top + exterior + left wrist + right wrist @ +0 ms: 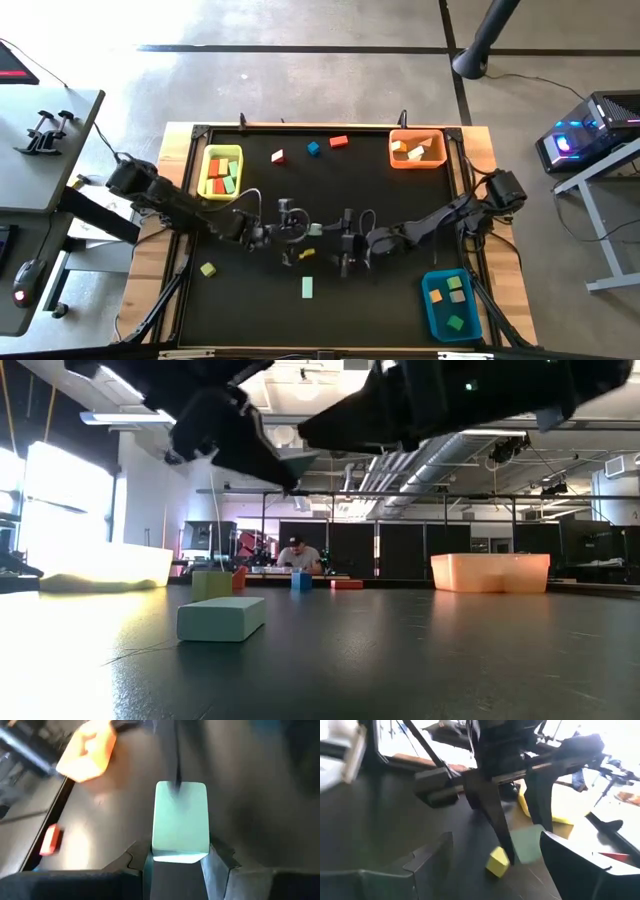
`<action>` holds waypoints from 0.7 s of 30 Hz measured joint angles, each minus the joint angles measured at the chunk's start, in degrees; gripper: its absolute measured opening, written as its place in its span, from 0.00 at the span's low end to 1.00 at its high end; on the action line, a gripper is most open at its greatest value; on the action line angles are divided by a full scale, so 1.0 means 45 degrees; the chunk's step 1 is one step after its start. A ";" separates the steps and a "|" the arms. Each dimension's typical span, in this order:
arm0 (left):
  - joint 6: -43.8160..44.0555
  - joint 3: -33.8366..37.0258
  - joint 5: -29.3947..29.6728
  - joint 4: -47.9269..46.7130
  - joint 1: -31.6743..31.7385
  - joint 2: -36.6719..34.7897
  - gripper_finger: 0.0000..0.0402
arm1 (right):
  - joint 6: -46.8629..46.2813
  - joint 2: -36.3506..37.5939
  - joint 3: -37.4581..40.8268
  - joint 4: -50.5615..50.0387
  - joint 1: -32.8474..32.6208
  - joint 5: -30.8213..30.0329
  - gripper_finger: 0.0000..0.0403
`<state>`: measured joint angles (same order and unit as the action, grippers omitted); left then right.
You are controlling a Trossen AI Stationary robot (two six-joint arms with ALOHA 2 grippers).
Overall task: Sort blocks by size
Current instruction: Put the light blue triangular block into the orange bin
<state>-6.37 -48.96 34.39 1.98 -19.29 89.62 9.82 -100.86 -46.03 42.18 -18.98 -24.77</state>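
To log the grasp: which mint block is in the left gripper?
The mint block between the left gripper's fingers at table centre, raised; the other mint block lies free, nearer the front edge.

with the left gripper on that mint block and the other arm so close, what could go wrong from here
The left gripper pinches only one end of the mint block, so most of it sticks out and it might twist or slip when carried.

The open right gripper hovers right beside it mid-table; the arms could bump.

A small yellow block lies just below; a dropped block could knock it.
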 joint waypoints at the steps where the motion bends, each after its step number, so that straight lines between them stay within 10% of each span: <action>1: -0.0283 0.0122 -0.0229 0.0450 0.0194 -0.0003 0.25 | 0.0034 0.0001 -0.0230 -0.0628 0.0005 -0.0184 0.73; 9: -0.0994 0.0207 -0.1282 0.0713 0.0825 -0.0010 0.25 | -0.0069 -0.0004 -0.1733 -0.4128 0.0076 -0.2798 0.73; 21: -0.1064 0.0202 -0.1649 0.0699 0.0670 -0.0024 0.26 | -0.0835 -0.0014 -0.2163 -0.5077 0.0583 -0.0751 0.64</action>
<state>-11.16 -48.05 26.97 5.13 -16.27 89.52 6.06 -100.92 -55.77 19.33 -16.36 -28.15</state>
